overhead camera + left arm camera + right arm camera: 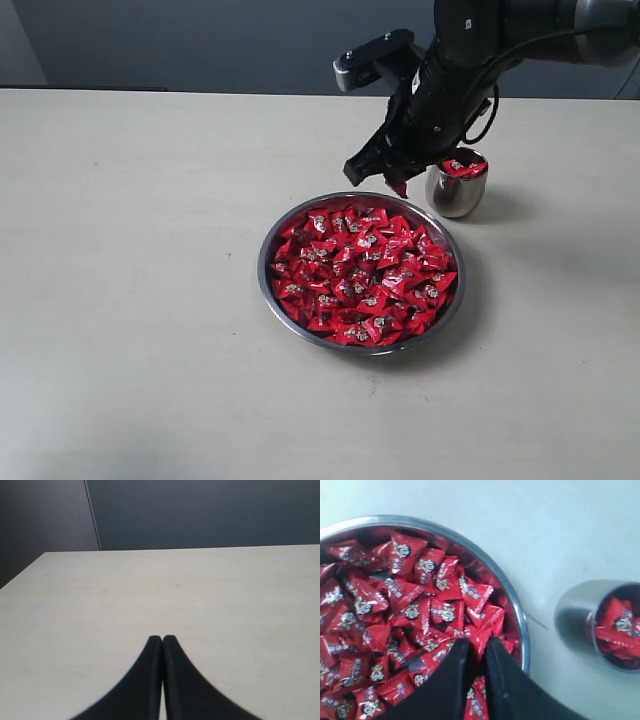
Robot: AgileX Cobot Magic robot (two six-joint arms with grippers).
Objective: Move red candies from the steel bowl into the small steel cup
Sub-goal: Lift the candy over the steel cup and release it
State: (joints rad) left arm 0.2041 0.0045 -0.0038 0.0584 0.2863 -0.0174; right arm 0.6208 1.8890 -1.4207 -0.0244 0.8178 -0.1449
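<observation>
1. Table: pale top, bare along the near edge.
2. Steel bowl is seen at mid-table, filled almost to the rim with red candies.
3. Right gripper is held over the bowl's far rim. Its fingers are clamped on a single red candy, which is carried above the heap.
4. Small steel cup is stood upright just beyond the bowl's far right edge, not touching it. Red wrappers are seen at its mouth.
5. Dark wall is noted behind the table.
6. Left gripper is shown in its wrist view only, over bare table, fingers pressed together, nothing held.
</observation>
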